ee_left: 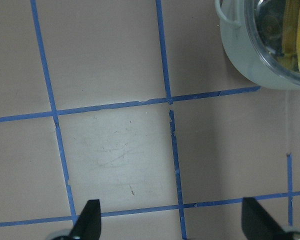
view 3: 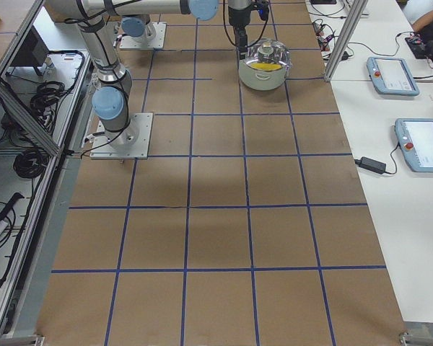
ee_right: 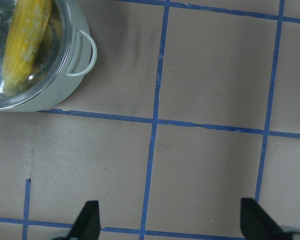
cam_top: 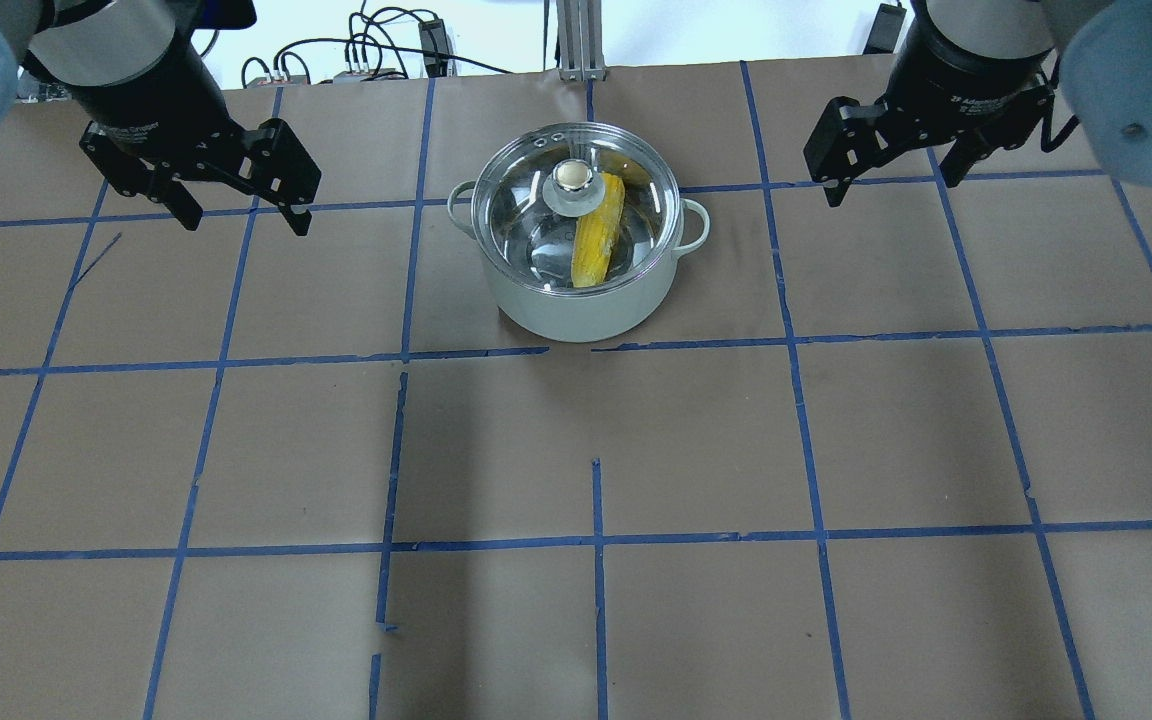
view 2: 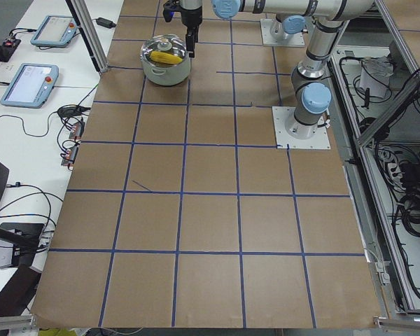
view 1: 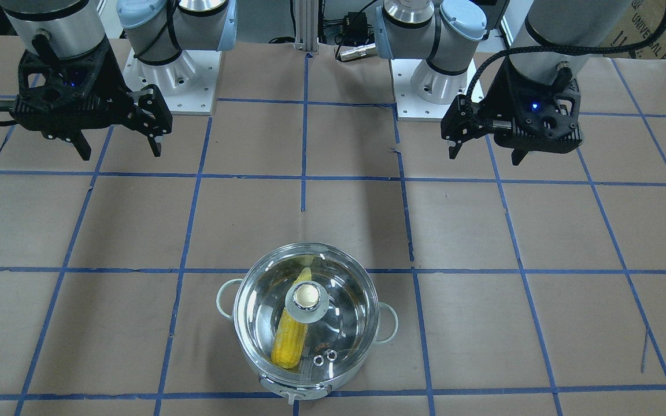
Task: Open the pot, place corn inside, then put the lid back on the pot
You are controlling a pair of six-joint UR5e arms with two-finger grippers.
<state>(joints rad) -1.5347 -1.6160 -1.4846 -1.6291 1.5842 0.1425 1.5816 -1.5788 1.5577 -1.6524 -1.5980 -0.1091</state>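
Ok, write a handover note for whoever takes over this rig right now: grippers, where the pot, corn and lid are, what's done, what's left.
Left gripper: open, empty. Right gripper: open, empty.
Yellow corn cob lies inside the round stainless-steel pot; the clear glass lid with cream-topped knob sits on the rim. The grippers stand apart from the pot, one on each side.
Done: corn in, lid on.
Left: nothing that I can see.

Overhead and front cameras face each other over the pot (cam_top: 576,318) (wrist cameras look straight down).
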